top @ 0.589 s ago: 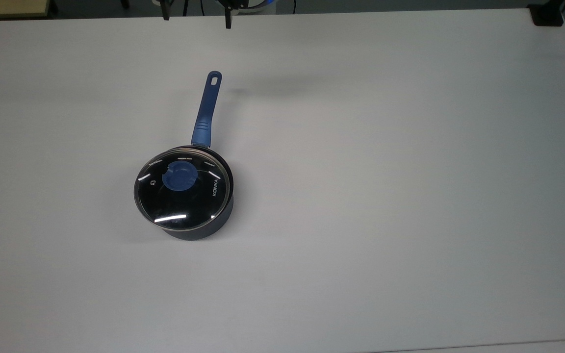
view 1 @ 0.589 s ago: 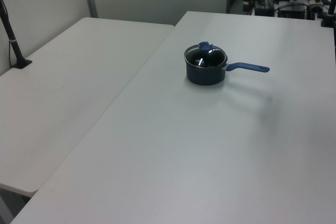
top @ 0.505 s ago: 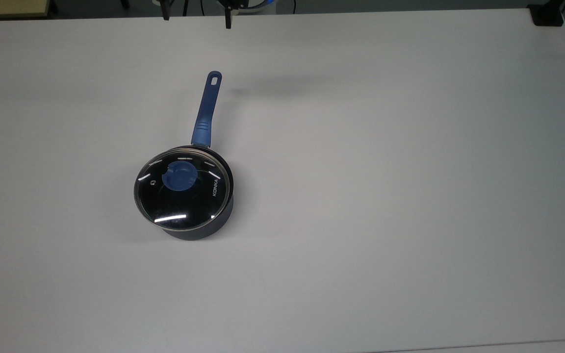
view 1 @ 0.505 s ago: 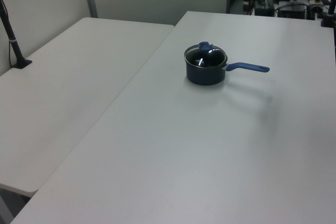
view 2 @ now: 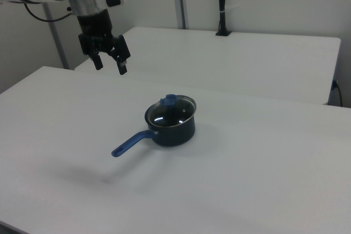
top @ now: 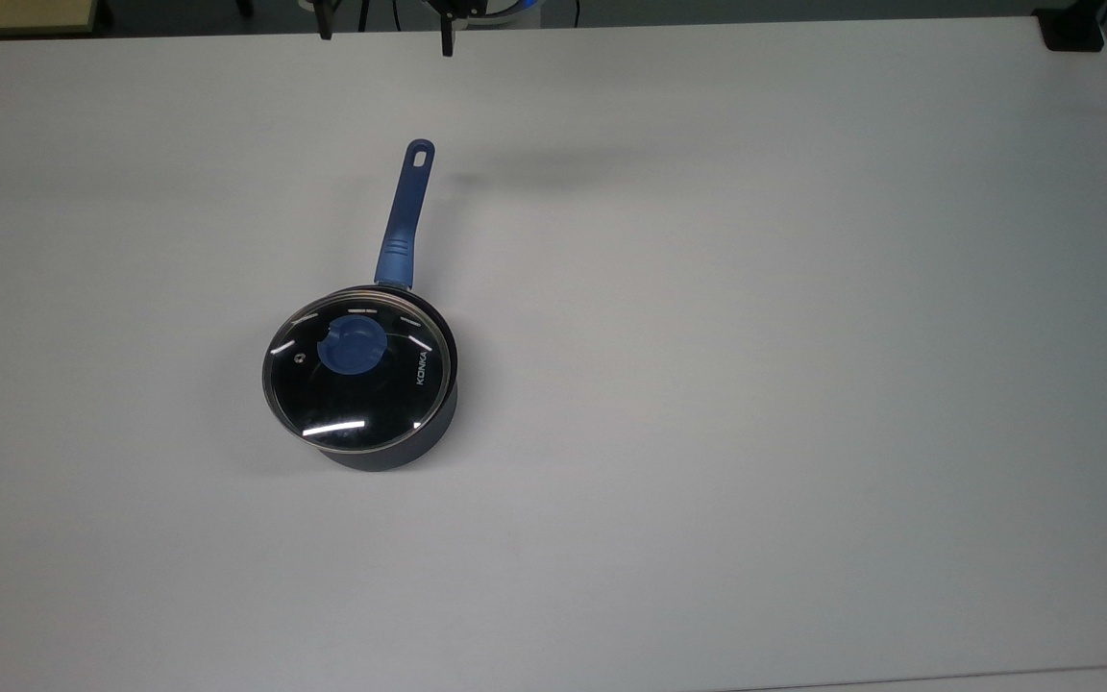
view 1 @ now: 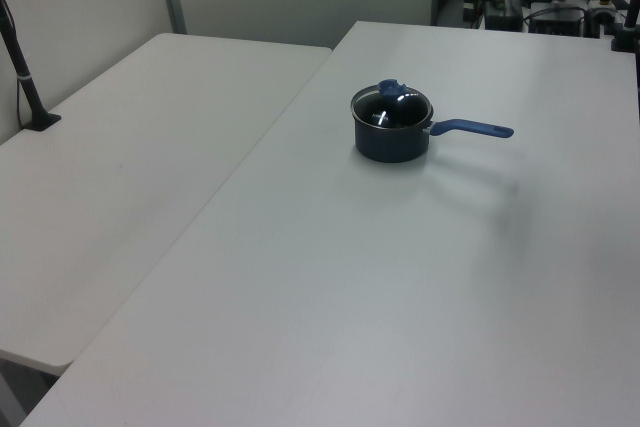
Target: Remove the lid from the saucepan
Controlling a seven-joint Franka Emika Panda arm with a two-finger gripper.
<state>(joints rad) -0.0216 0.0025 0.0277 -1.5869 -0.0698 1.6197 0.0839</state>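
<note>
Glass lid [top: 357, 378] sits closed on the dark saucepan [top: 390, 452], on the white table [top: 755, 336].

In the right view the gripper [view 2: 109, 63] hangs high above the table with its fingers spread apart and holding nothing, well apart from the saucepan and off toward the right view's left. The blue handle [top: 405, 216] points toward the top view's upper edge; the lid seems seated level, though the rim is hard to judge.
</note>
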